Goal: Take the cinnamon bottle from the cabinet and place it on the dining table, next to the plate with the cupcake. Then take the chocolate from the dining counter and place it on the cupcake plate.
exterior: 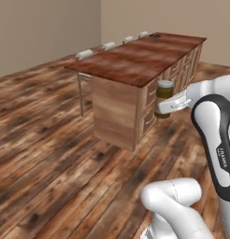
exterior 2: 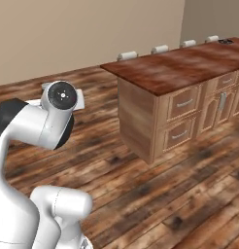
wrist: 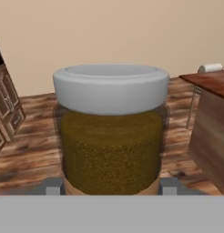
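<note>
My gripper (exterior: pixel 166 107) is shut on the cinnamon bottle (exterior: pixel 164 95), a brown jar with a grey lid, held upright in the air beside the drawer side of the dining table (exterior: pixel 135 58). In the hand view the cinnamon bottle (wrist: pixel 111 136) stands between my two fingertips (wrist: pixel 53 185). The table's dark reddish-brown top (exterior 2: pixel 182 65) stretches away from me. A small dark round plate (exterior: pixel 155 35) sits at its far end, and is also visible as a small plate (exterior 2: pixel 225 41) from the right. The cupcake is too small to make out. The chocolate and the cabinet are out of view.
White-topped stools (exterior: pixel 84 54) line the table's far side, and several stools (exterior 2: pixel 127 55) also show from the right. Drawers and doors (exterior 2: pixel 182 119) face me on the table's base. A dark wooden cupboard (wrist: pixel 4 109) stands to the left in the hand view. Wooden floor surrounds the base.
</note>
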